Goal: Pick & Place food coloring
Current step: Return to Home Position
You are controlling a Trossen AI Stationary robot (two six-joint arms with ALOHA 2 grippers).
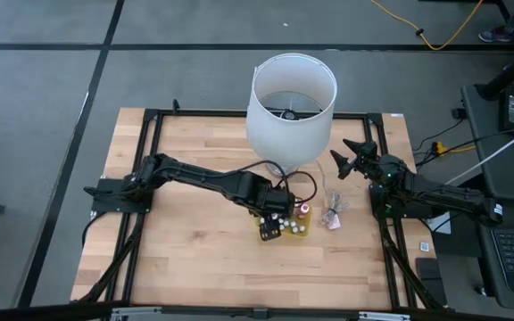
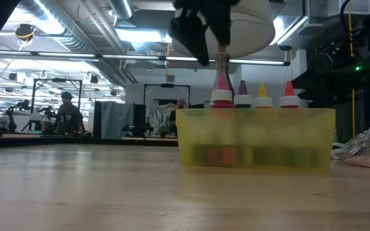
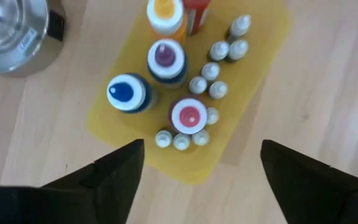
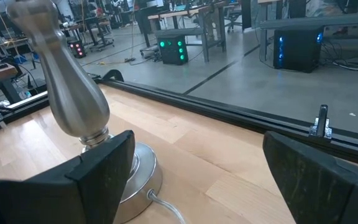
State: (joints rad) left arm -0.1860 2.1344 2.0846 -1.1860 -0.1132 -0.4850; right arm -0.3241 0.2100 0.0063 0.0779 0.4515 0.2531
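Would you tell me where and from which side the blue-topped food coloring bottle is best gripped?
Probably by its white cap, from straight above: the blue-topped bottle stands upright in the yellow bin, whose walls shield its body from the sides. The left gripper, jaws open, hangs above the bin.

Looked straight down on a wooden table (image 1: 194,259). Showed the left gripper (image 1: 276,214) at frame centre, over food coloring bottles (image 1: 294,225) in a yellow tray (image 1: 264,237). Also showed a bundled lamp cord just right, a white lampshade (image 1: 291,102) above, the right gripper (image 1: 340,153) toward centre-right.
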